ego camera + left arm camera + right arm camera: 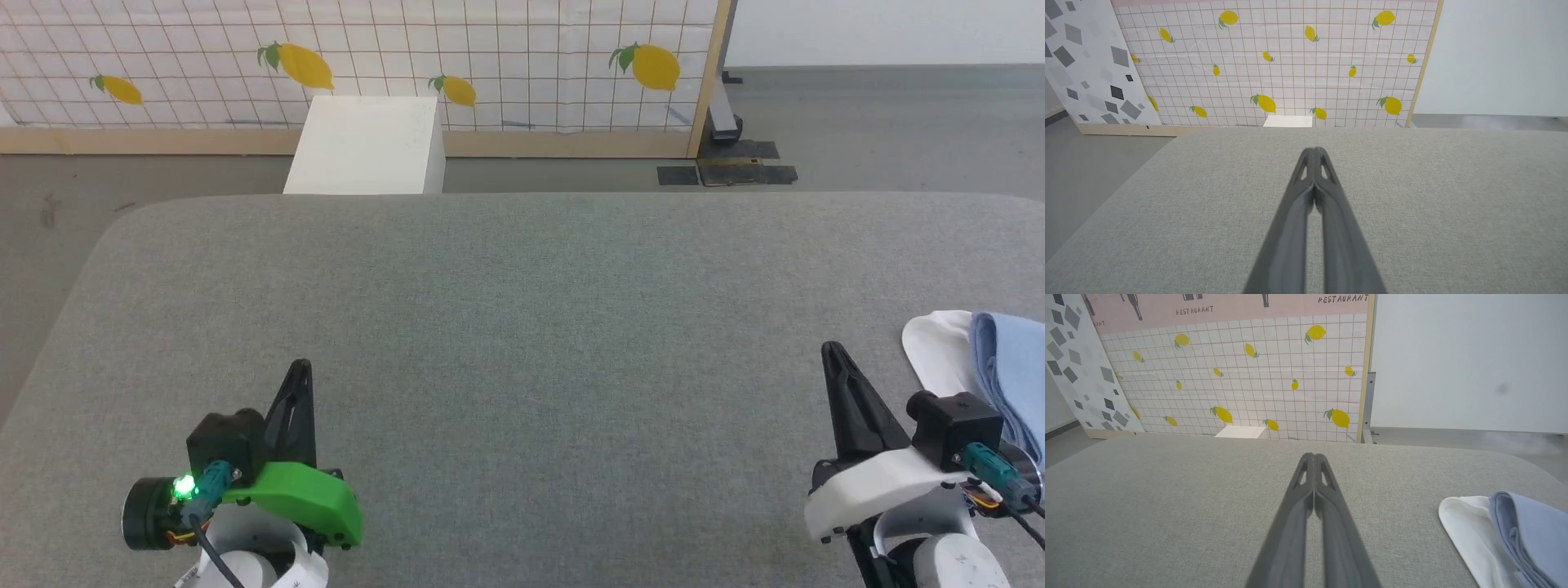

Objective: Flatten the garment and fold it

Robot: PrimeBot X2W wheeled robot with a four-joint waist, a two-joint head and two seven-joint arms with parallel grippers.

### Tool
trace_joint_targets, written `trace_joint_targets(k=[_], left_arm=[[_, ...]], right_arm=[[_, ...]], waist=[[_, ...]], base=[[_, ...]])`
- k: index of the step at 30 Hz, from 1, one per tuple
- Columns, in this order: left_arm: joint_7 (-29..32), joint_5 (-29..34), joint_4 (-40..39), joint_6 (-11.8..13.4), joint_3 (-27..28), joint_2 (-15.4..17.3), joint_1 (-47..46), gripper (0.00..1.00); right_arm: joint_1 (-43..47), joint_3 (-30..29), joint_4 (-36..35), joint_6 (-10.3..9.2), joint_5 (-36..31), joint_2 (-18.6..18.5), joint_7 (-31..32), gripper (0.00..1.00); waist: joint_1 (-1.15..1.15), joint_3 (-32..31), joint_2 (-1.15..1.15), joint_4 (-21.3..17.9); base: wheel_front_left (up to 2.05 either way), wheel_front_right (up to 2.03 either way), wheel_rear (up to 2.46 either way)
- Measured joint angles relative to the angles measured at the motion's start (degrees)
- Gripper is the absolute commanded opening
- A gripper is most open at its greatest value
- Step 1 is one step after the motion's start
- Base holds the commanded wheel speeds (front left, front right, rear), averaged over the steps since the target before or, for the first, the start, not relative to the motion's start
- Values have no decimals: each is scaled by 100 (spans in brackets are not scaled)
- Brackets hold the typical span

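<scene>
A big grey table (522,286) lies in the middle. Behind it, near 12 o'clock, stand a wall with lemons (490,49) and a white box (367,147). The garment (1008,384), blue with a white part, lies folded at 4 o'clock on the table, just beside the right gripper (831,353). The left gripper (301,367) is at 7 o'clock. Both have their fingers pressed together, holding nothing.

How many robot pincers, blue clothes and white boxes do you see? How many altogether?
Pincers: 2 (left pincer, right pincer, both shut)
Blue garment: 1, on the grey table beside the right pincer
White box: 1, on the floor beyond the table
Total: 4
</scene>
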Motion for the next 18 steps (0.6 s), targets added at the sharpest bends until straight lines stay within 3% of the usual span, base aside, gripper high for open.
trace_joint_targets(k=[18], left_arm=[[180, 382, -93, -108, 233, -229, 54, 0]], right_arm=[[59, 73, -146, 0, -178, 0, 144, 0]], waist=[[0, -5, 0, -33]], base=[[0, 0, 0]])
